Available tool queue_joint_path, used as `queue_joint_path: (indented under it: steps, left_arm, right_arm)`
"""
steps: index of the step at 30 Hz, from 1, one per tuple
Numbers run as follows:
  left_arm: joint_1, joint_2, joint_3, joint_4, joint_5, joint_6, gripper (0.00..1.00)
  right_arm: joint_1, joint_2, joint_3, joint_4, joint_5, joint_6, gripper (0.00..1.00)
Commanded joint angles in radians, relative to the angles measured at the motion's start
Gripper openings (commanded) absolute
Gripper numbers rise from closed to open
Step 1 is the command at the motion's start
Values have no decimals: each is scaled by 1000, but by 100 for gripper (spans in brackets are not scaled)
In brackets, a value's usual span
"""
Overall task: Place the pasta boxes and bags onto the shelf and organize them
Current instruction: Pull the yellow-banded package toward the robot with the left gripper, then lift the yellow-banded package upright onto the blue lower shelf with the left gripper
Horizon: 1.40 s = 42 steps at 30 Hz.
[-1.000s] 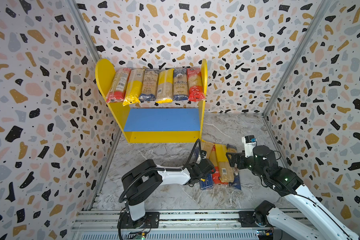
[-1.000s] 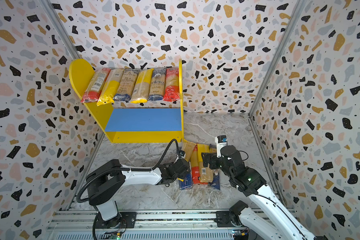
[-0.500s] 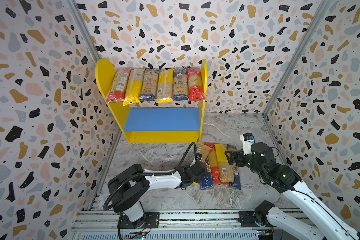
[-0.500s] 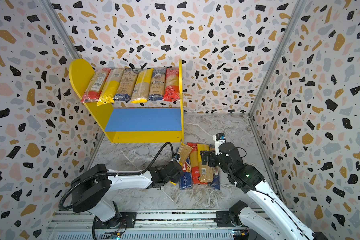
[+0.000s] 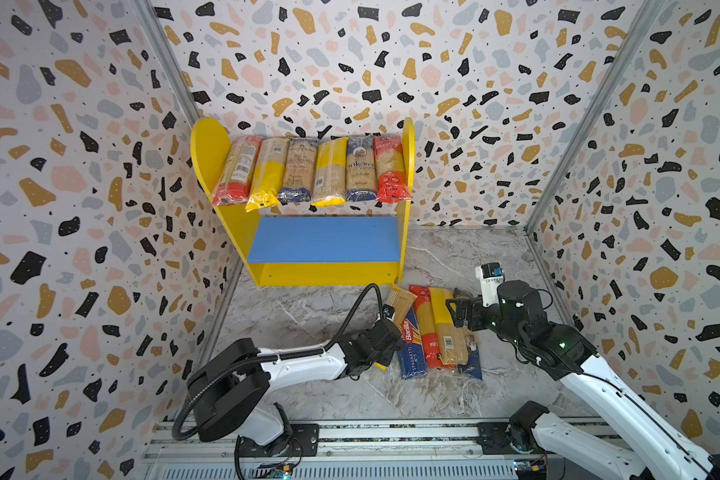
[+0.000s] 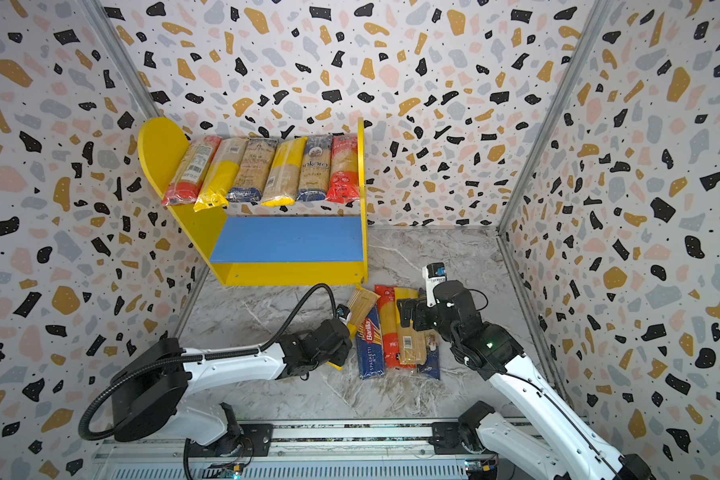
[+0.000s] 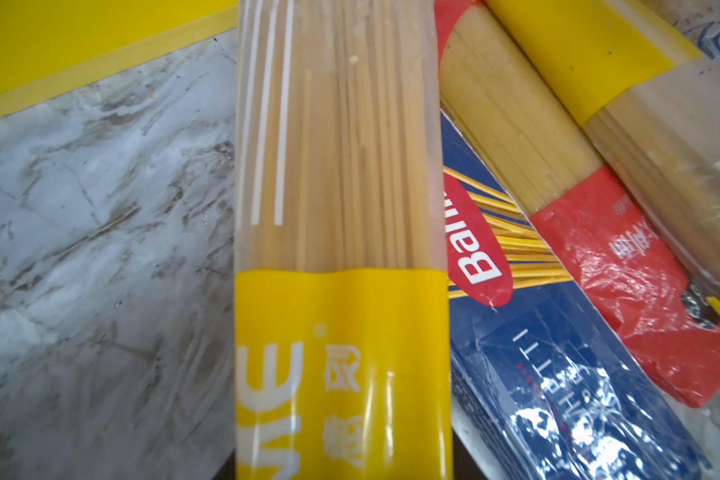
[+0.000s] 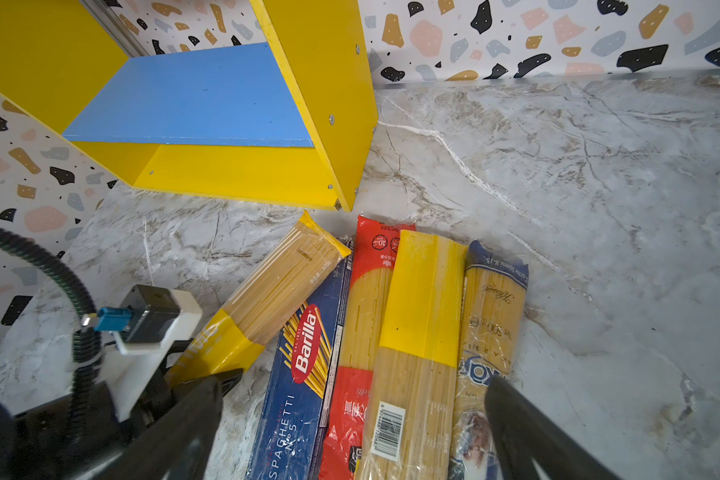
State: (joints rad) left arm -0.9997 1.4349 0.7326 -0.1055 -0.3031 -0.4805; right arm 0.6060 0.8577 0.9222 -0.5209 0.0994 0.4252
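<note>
The shelf (image 5: 208, 153) stands at the back, its upper tier filled with several pasta bags (image 5: 329, 170) side by side. Its blue lower board (image 5: 325, 239) is bare. On the floor lie a Barilla box (image 5: 410, 349), a red bag (image 5: 427, 328), a yellow-banded bag (image 5: 445, 328) and a dark blue bag (image 5: 472, 357). My left gripper (image 5: 391, 334) is shut on the yellow end of a clear bag (image 7: 341, 166) that slants over the Barilla box (image 7: 558, 374); its fingers are hidden behind the bag. My right gripper (image 8: 350, 436) hangs open over the pile, fingers (image 8: 192, 415) wide apart.
Patterned walls close in the marble floor (image 5: 466, 257) on three sides. The shelf's right side panel (image 8: 329, 104) stands close to the far ends of the packs. A metal rail (image 5: 391, 432) runs along the front, carrying both arm bases.
My left gripper has narrowed on the clear bag and drawn back to the left, turning the bag a little. The right gripper has barely shifted.
</note>
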Motion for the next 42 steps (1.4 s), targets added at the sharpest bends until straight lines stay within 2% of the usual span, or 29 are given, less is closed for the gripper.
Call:
queue_joint_path:
  steps: [1,7,17,22,27,33,42]
  left_arm:
    - [4,-97,14,98,-28,25,0]
    - [4,-195,20,37,-56,19,0]
    - [33,-391,57,-82,-278,23,0]
    - [135,-407,69,-30,-235,35,0]
    - [244,-342,115,80,-150,54,0]
    - [329,-191,261,144,-81,97,0]
    - [392,82,488,222,-27,93,0]
  right_arm:
    - [-2,0,44,22,-4,-12,99]
    - [-3,8,44,29,-15,-13,99]
    - [-2,-2,47,26,-18,-13,99]
    - [-3,-3,49,31,-17,-16,99]
    - [-2,-5,52,26,-15,-16,99]
    - [-3,-16,55,8,6,-18,99]
    - [-3,-13,60,20,-20,-43,99]
